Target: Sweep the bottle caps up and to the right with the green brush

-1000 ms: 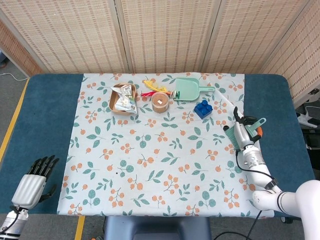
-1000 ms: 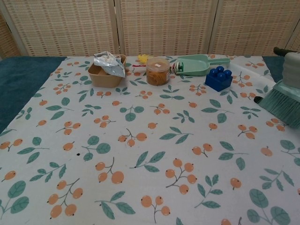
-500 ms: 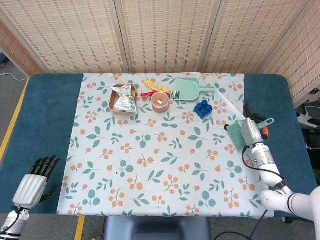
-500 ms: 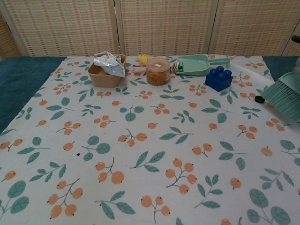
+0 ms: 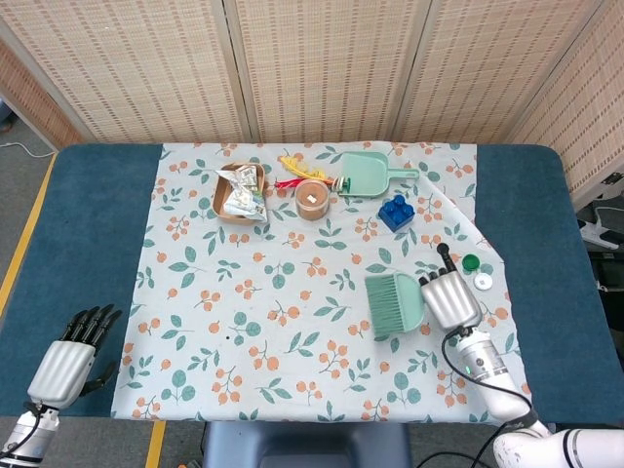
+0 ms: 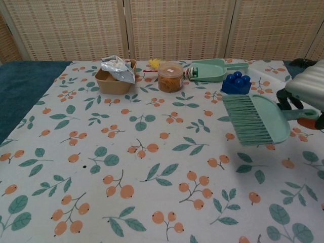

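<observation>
My right hand point(image 5: 448, 300) grips the handle of the green brush point(image 5: 394, 304), whose bristles point left and hover over the flowered cloth. The chest view shows the same brush point(image 6: 255, 119) held level in front of the right hand point(image 6: 306, 91). A green bottle cap point(image 5: 471, 261) and a white bottle cap point(image 5: 483, 282) lie on the cloth just right of and beyond that hand, apart from the brush. The chest view does not show the caps. Palm down with its fingers stretched out, my left hand point(image 5: 68, 361) holds nothing at the table's near left corner.
A green dustpan point(image 5: 369, 174), a blue brick point(image 5: 395, 212), an orange-filled jar point(image 5: 312, 198) and a wooden bowl point(image 5: 239, 192) with foil wrappers line the far side. The cloth's right edge point(image 5: 468, 219) is folded over near the caps.
My right hand has carried the brush from the table's right edge leftward and nearer to me, turning the bristles left. The two caps now show. The left hand stays put.
</observation>
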Controlling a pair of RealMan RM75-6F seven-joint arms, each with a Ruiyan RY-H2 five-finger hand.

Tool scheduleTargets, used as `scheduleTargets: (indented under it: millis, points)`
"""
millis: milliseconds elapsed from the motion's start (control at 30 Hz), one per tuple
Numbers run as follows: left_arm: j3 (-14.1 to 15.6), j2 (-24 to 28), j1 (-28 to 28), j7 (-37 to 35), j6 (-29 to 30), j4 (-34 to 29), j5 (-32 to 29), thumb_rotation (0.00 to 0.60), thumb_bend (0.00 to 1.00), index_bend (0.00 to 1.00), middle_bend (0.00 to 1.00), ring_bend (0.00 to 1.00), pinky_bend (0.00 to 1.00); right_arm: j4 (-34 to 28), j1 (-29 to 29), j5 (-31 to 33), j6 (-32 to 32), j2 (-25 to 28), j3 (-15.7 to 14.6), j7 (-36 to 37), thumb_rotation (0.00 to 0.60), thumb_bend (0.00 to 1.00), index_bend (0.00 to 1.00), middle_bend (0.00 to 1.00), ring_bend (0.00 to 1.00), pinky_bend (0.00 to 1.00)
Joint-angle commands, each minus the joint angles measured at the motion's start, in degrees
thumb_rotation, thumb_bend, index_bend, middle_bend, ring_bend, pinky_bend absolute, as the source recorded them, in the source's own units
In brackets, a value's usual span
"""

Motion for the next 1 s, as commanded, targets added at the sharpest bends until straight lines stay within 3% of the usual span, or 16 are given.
scheduleTargets:
  millis: [33,200,267,367,433,500,633,800,1000]
  points:
    - [0.1,0.23,0.04,-0.53,0.18,0.03,0.2,0.6,0.37,0.0,0.0,0.0,0.09,2.37,-3.6,-1.29,1.1,-8.59,0.95,2.44,0.6,0.51,0.98,0.79,0.48,0.0]
    - [0.14,1.02,0.23,-2.1,0.78,0.05,0.36,0.6,0.37,0.0,0.0,0.0,0.09,7.64,-4.86,-1.26,0.41,-14.51,1.86,2.25,0.6,0.51,0.98,0.79,0.48,0.0]
    - [0.14,1.17,0.23,-2.58,0.91,0.15,0.47,0.6,0.37,0.0,0.0,0.0,0.09,7.52,-5.04,-0.78,-0.45,-14.75,1.94,1.53,0.6,0.51,0.89,0.77,0.46,0.0]
    - [0.15,1.29,0.2,-3.07,0.89,0.29,0.5,0.6,0.37,0.0,0.0,0.0,0.09,6.08,-5.15,0.73,-0.9,-14.11,1.93,-1.76,0.6,0.51,0.49,0.54,0.33,0.0]
    - [0.2,1.34,0.18,-3.26,0.85,0.32,0.57,0.6,0.37,0.0,0.0,0.0,0.09,4.72,-5.33,1.43,-0.51,-13.72,2.15,-3.72,0.6,0.48,0.17,0.35,0.23,0.0]
    - [0.23,1.31,0.16,-3.32,0.84,0.34,0.63,0.6,0.37,0.0,0.0,0.0,0.09,3.29,-5.67,2.02,-0.32,-13.15,2.15,-4.79,0.6,0.43,0.03,0.22,0.16,0.0]
    - [0.3,1.19,0.09,-3.07,0.69,0.3,0.74,0.6,0.37,0.0,0.0,0.0,0.09,0.61,-6.15,3.31,-0.02,-11.87,2.0,-6.88,0.6,0.34,0.0,0.07,0.09,0.0]
    - [0.46,1.18,0.1,-2.77,0.72,0.06,1.02,0.6,0.37,0.0,0.0,0.0,0.09,-1.61,-7.09,2.99,1.16,-10.28,1.55,-6.74,0.6,0.3,0.0,0.05,0.09,0.0]
    - [0.56,1.74,0.87,-3.37,3.56,-0.1,2.73,0.6,0.37,0.0,0.0,0.0,0.09,-11.24,-13.91,-10.37,11.49,2.19,-4.65,2.91,0.6,0.27,0.0,0.0,0.0,0.0]
